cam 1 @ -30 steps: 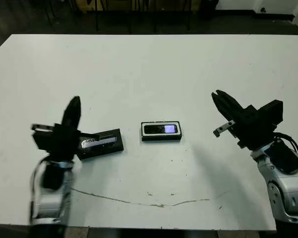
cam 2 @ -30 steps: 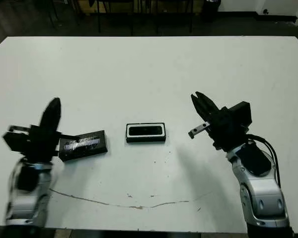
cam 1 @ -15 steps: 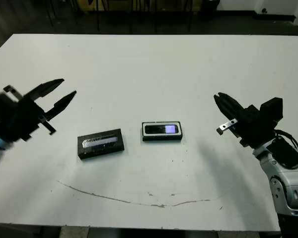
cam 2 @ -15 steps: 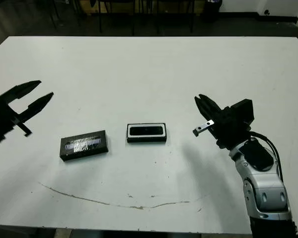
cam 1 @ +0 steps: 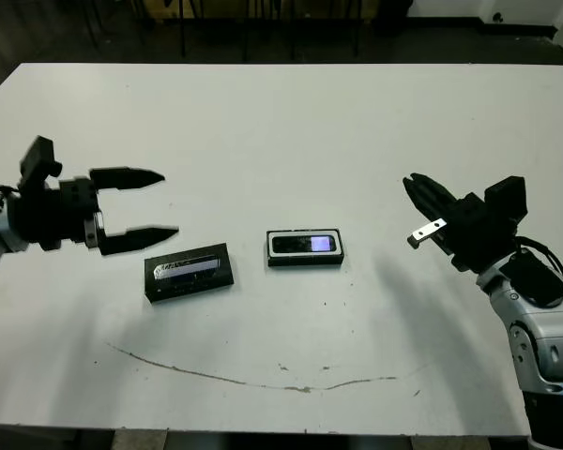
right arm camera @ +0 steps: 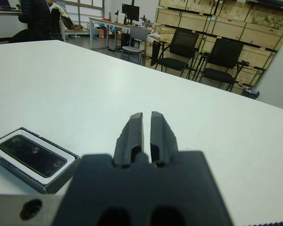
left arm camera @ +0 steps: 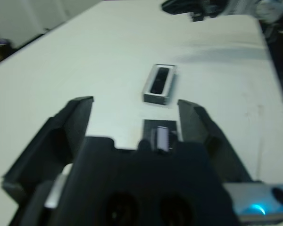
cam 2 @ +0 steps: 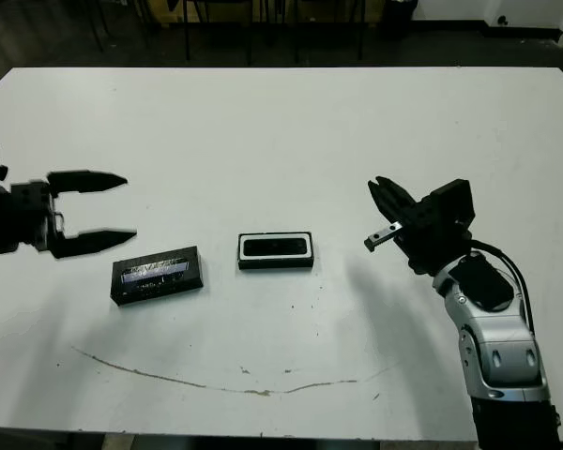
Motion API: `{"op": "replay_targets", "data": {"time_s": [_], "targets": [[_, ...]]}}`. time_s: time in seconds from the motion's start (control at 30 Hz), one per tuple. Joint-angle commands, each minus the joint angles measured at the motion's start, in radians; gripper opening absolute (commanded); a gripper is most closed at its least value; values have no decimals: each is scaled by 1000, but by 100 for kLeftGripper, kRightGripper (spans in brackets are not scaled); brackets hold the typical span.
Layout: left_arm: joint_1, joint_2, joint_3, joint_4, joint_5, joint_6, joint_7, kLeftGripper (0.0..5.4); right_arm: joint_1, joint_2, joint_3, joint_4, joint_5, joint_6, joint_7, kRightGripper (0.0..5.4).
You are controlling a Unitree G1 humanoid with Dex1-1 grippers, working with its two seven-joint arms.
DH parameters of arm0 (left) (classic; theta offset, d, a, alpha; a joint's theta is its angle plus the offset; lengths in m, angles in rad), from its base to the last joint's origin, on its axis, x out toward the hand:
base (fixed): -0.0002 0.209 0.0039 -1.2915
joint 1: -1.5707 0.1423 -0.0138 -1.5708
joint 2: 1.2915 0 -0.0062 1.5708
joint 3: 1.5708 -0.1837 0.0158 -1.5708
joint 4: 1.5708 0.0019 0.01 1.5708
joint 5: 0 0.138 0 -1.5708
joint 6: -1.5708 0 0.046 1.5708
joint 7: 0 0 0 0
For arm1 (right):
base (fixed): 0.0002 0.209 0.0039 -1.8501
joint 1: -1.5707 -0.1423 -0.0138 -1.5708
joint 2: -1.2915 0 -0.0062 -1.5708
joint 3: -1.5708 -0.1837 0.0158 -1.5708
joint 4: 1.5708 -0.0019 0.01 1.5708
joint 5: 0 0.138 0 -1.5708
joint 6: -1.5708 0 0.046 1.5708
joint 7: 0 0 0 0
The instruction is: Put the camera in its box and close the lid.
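- Lying flat near the middle of the white table (cam 1: 281, 122), the box (cam 1: 305, 247) already holds the camera (cam 1: 304, 245): a slim black bar with a pale glossy patch, seated in the white lining.
- Lid (cam 1: 190, 272) rests flat on the table to the left of the box, apart from it, not yet fitted. It is a thin black panel with a silvery-grey glossy strip along its face.
- Long axes of lid and box both run roughly left to right; the lid is tilted slightly against the box.
- Left gripper (cam 1: 145, 202) hovers above and just beyond the lid's left end, fingers spread wide, one nearer the far table edge than the other, tips pointing toward the box. It holds nothing.
- Right gripper (cam 1: 418, 192) hangs well to the right of the box, fingers nearly closed with only a thin slit between them, empty.
- Judgement: the left arm is plainly the nearer to the lid; the coming move calls for lowering onto it and gripping across its short width.
- Judgement: the lid is thin, rigid and smooth, so a grip on its edges may slip.
- Table surface is matt white with a faint scratch (cam 1: 263, 380) near the front edge.
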Motion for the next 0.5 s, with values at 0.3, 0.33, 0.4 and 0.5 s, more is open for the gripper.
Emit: {"op": "replay_targets", "data": {"time_s": [0.3, 0.33, 0.4, 0.5], "targets": [[101, 12, -5, -117, -3, 104, 7, 538, 1, -2, 7, 43, -20, -2, -6, 0], [107, 12, -6, -122, 0, 97, 4, 538, -1, -2, 8, 47, -22, -2, -6, 0], [122, 10, -6, -136, 16, 73, 12, 538, -2, 0, 8, 55, -21, -8, -4, 0], [134, 5, -14, -128, 33, 57, 16, 538, -3, 3, 7, 62, -18, -13, -3, 0]]}}
